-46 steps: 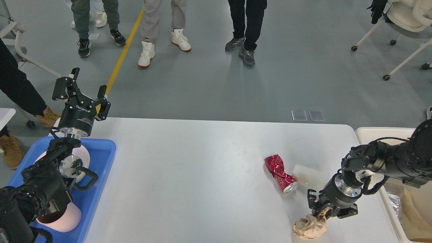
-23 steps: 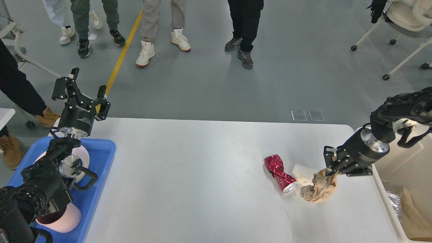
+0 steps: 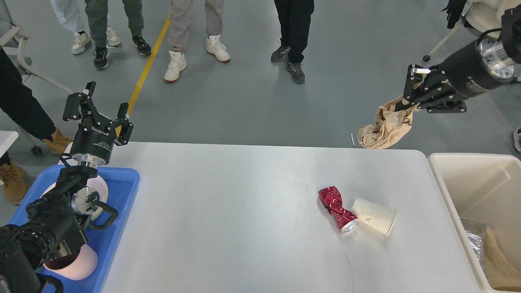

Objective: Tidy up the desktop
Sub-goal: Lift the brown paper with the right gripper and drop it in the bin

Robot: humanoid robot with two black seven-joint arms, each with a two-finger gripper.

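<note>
The white desktop [image 3: 228,211] fills the middle of the head view. On its right part lie a crushed red can [image 3: 338,208] and a white paper cup [image 3: 375,215] on its side, touching each other. My right gripper [image 3: 409,91] is raised high at the upper right, shut on a crumpled brown paper wad [image 3: 384,126] that hangs above the desktop's far right edge. My left gripper [image 3: 103,110] stands open and empty at the far left, above the blue tray.
A blue tray [image 3: 118,228] at the left holds a pink cup [image 3: 75,262] and a white round dish [image 3: 99,187]. A cream bin [image 3: 480,191] stands at the right with brown paper inside. Several people stand beyond the desktop, and chairs on castors are at the upper right.
My right gripper lifted the brown paper wad from the desktop's near right and carried it up and away to the upper right. The white cup is now uncovered. The left arm has not moved.
</note>
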